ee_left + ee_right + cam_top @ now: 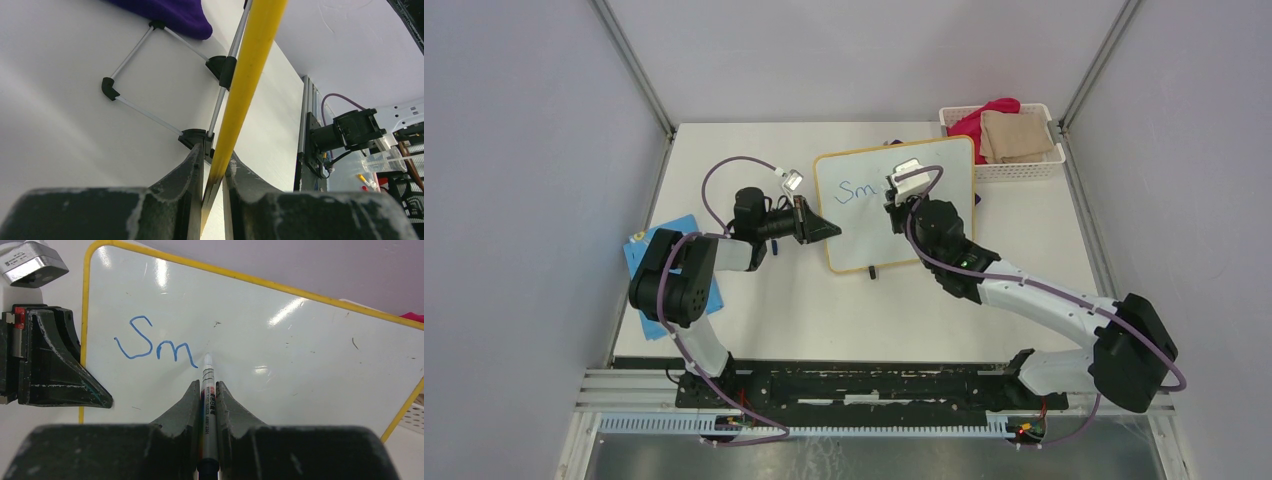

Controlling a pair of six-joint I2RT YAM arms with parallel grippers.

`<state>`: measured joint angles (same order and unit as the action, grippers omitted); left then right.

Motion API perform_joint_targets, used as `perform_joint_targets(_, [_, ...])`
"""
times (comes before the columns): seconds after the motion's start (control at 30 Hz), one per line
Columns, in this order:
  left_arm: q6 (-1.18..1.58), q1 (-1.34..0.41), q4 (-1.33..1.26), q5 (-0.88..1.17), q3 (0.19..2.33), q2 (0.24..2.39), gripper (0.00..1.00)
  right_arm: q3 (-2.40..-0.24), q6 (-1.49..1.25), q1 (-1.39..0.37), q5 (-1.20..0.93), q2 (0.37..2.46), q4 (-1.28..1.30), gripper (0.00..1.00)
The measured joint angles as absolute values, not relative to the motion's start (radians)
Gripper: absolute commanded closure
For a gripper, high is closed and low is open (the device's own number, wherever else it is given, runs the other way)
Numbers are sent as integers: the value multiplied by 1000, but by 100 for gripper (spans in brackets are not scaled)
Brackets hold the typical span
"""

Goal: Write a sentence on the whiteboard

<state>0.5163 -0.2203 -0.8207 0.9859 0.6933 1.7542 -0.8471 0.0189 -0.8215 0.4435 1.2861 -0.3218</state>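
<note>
The whiteboard (864,235) with a yellow frame stands tilted at the table's middle. Blue letters "Sm" (858,190) are written near its top left, also in the right wrist view (155,342). My right gripper (208,385) is shut on a marker (207,395), its tip on the board right after the "m". My left gripper (212,155) is shut on the board's yellow left edge (245,85); from above it (829,232) sits at the board's left side. It also shows at the left of the right wrist view (55,365).
A white basket (1014,165) with red and tan cloths stands at the back right. A blue patterned card (649,265) lies at the left table edge under the left arm. A dark blue object (170,15) lies behind the board's wire stand (150,75).
</note>
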Motion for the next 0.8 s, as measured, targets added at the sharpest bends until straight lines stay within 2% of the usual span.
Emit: perform_joint_targets(0.8, [514,-221,-816,984,693,1753,98,-879,12,-815,423,1342,-327,100])
